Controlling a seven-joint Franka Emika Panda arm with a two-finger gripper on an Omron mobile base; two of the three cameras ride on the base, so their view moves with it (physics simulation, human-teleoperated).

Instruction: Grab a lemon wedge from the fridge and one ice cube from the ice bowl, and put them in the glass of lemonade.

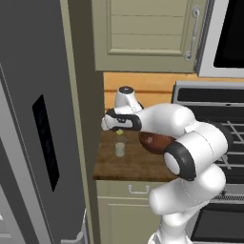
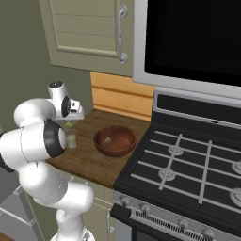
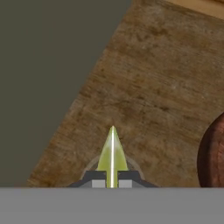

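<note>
Gripper (image 3: 112, 183) pinching lemon wedge (image 3: 112, 155) by its thick end, directly above glass of lemonade (image 1: 120, 147) on bench (image 1: 133, 164). Wedge prob. light, soft, slippery; keep pinch gentle. Ice bowl (image 2: 115, 140) beside glass.

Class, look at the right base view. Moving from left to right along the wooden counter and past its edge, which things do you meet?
glass of lemonade → ice bowl → stove
</note>
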